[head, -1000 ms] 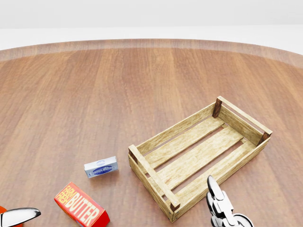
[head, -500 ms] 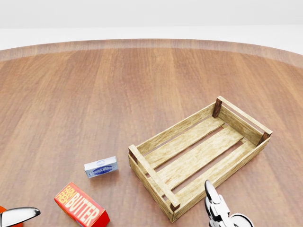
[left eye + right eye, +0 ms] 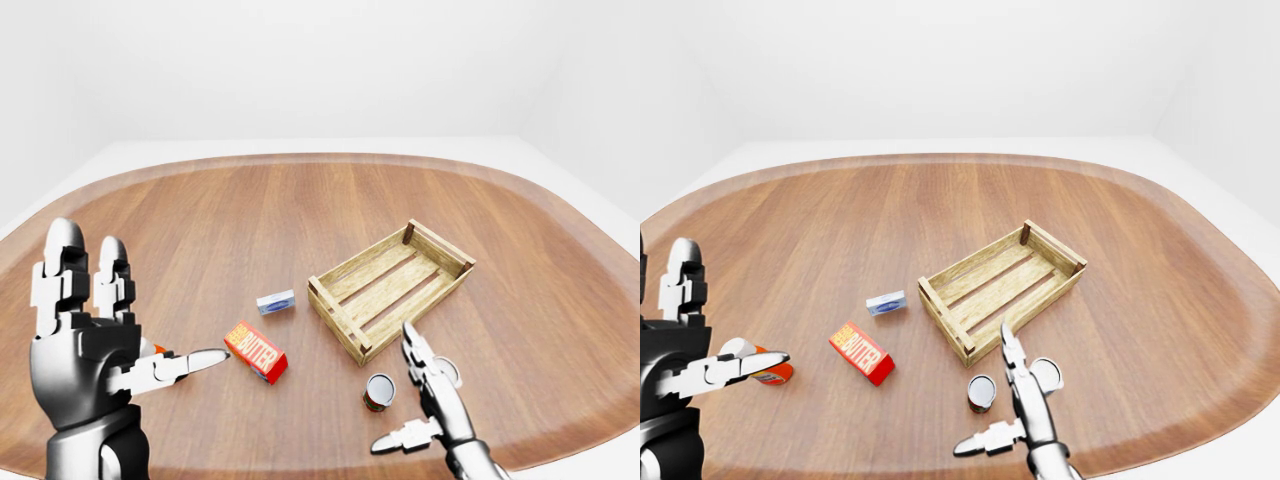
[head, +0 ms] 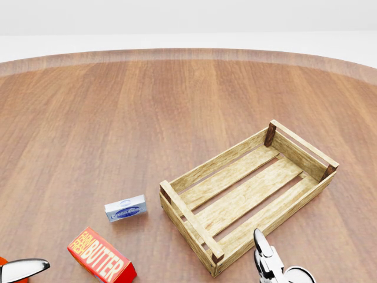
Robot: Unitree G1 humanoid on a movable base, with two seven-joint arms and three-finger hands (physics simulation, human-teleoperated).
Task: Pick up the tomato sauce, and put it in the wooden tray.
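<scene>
White walls are closing in the scene, and a broad wooden table point(image 3: 300, 210) with rounded corners is filling your views.

Your right hand point(image 3: 1018, 412) is hovering low near the table's bottom edge with its fingers spread wide and holding nothing; the long fingers point(image 3: 1012, 350) are pointing up toward the crate, the thumb point(image 3: 980, 441) jutting out to the left. In the head view only a jointed finger of it is poking up at the bottom edge.

Just left of that hand, the tomato sauce can point(image 3: 982, 393) is standing upright on the table, apart from the fingers, its open-looking top facing you. It is sitting near the bottom edge, just below the crate's nearest corner.

Above the hand, the wooden tray point(image 4: 247, 191), a slatted crate, is lying at an angle right of the table's middle, with nothing in it.

Further left, a red butter box point(image 3: 256, 351) is lying flat, and a small blue-and-white packet point(image 4: 125, 208) is resting between it and the crate.

Your left hand point(image 3: 85, 340) is held raised at the bottom-left corner, fingers stretched wide and gripping nothing. In the right-eye view, a red-orange object point(image 3: 770, 372) is lying partly hidden behind its thumb; you cannot tell what it is.
</scene>
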